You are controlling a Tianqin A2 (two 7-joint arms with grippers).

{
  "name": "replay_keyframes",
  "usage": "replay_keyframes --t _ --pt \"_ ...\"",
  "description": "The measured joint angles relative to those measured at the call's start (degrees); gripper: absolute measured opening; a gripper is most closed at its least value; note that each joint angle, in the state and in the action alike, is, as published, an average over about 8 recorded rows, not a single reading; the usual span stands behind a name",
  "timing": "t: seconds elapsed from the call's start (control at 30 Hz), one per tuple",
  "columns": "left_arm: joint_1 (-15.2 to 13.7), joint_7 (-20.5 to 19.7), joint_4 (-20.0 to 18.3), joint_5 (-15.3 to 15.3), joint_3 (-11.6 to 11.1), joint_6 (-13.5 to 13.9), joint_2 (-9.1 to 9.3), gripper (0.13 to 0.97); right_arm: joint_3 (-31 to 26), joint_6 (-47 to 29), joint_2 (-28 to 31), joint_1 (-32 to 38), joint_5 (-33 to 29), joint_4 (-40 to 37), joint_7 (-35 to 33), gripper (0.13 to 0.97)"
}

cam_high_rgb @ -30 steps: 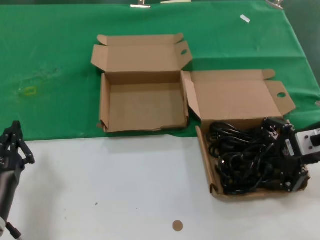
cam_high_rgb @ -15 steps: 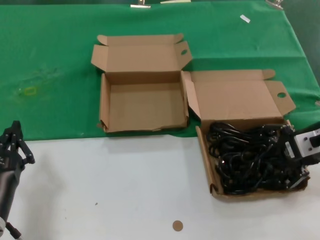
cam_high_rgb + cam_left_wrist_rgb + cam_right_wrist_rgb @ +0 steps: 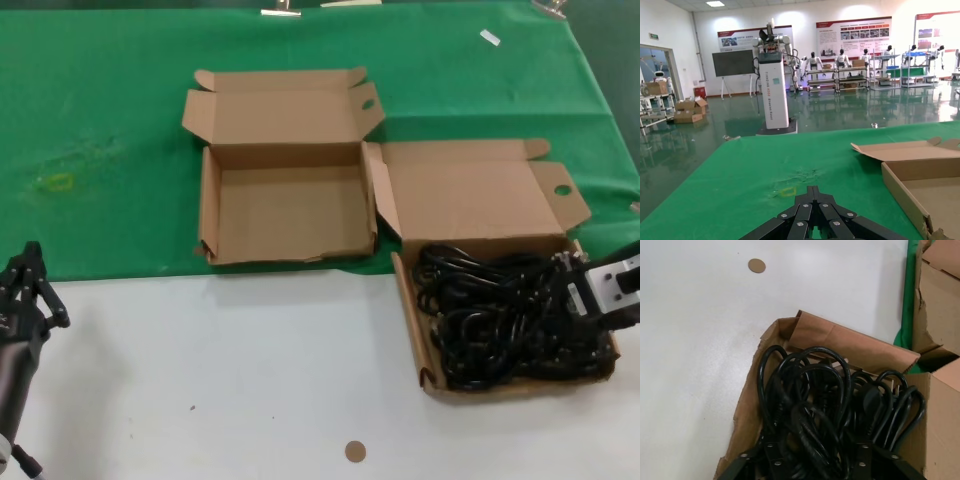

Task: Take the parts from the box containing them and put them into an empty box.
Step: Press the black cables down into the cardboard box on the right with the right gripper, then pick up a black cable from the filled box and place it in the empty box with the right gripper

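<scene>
The parts, black power cords, lie tangled in the splay-walled cardboard box at the right, its lid open behind. My right gripper is down among them at that box's right side. In the right wrist view its fingers stand partly apart with cords between them, and the right gripper is closing. The empty straight-walled box stands open left of it on the green cloth, and it also shows in the left wrist view. My left gripper is shut and parked at the near left.
A green cloth covers the far half of the table and the near half is white. A small brown disc lies on the white part near the front, also in the right wrist view. A white tag lies far right.
My right gripper has sunk lower among the cords. The left arm and both boxes have not moved.
</scene>
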Motion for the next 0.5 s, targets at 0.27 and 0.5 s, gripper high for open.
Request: replay_keyframes --t 0.27,0.5 --pt "0.0 0.0 0.0 0.0 0.0 0.0 0.0 0.144 -0.05 -0.66 -0.29 0.33 -0.43 0.19 0.06 0.371" --pt "0.0 0.0 0.0 0.0 0.0 0.0 0.0 0.144 0.45 -1.16 0.09 0.77 -0.45 1.83 1.03 0.254"
